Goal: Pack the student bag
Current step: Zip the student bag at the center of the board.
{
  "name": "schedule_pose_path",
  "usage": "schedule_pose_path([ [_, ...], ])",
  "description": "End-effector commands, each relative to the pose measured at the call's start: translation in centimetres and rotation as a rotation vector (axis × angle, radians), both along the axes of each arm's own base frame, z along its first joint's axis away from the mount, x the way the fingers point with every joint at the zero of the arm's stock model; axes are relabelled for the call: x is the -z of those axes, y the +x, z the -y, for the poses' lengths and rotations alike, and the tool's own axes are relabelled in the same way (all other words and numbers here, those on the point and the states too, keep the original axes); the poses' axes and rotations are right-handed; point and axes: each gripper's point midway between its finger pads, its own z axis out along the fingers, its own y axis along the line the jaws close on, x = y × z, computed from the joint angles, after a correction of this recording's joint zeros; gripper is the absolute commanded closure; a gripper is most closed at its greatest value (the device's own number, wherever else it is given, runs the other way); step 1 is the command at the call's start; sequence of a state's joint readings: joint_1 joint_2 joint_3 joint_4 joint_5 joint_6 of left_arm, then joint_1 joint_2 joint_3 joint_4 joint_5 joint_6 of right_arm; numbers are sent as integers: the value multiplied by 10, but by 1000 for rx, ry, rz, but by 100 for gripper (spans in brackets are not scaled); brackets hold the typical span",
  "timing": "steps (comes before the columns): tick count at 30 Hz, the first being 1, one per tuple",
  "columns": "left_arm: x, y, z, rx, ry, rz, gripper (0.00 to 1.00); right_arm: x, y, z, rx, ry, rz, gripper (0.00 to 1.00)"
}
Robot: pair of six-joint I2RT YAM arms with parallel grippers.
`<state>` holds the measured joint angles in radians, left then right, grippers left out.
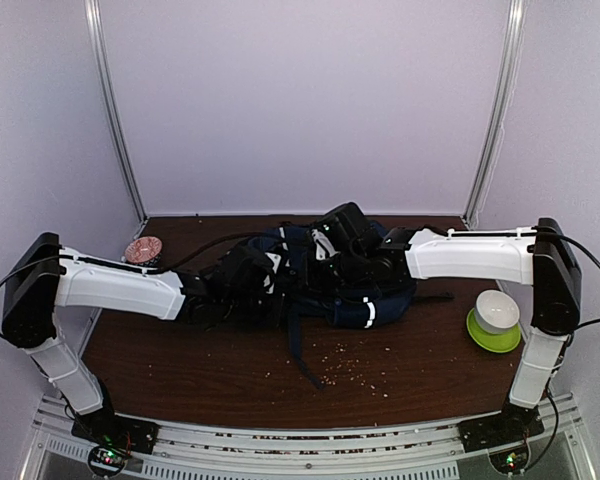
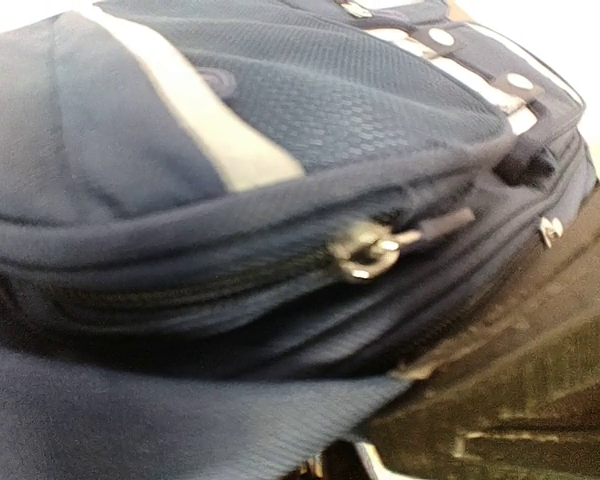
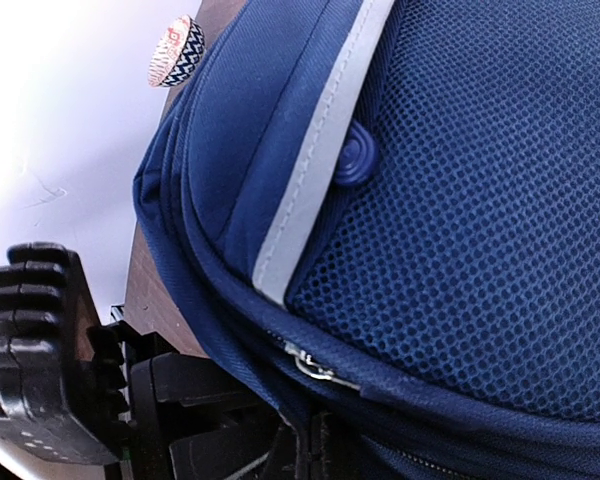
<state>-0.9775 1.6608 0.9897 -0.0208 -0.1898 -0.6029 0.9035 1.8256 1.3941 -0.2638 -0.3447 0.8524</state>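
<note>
Navy-blue striped fabric student bag [image 1: 345,300] lies flat at centre of brown wooden table [image 1: 210,360]. Left gripper [image 1: 242,272], table centre-left: finger state cannot be told. Right gripper [image 1: 372,262], table centre-right: fingers pressed together.

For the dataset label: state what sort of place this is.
Probably a robot lab test booth: plain white walls with metal corner posts, two arms bolted on a rail at a brown table, the student bag between them.

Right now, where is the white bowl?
In the top view, the white bowl sits on a green plate, right of the backpack, beside the right arm.
</note>
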Motion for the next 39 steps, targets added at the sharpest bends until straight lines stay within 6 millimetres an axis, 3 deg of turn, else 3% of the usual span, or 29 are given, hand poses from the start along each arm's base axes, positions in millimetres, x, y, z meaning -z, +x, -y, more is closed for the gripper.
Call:
schedule_pose_path([
  [1,-28,17,3,-51,-57,66,95,-55,-8,-21,-54,170,66,100],
  [3,-25,16,0,-58,-51,62,100,-55,-8,-20,-53,167,66,100],
  [19,-11,3,-32,-89,-31,43,100,-34,-2,-4,-34,45,124,100],
  [30,0,5,-47,-104,-56,-3,100,-24,-4,10,-72,-65,188,100],
  [39,11,-6,-22,31,-110,-66,100,-14,-13,8,-126,-105,193,100],
])
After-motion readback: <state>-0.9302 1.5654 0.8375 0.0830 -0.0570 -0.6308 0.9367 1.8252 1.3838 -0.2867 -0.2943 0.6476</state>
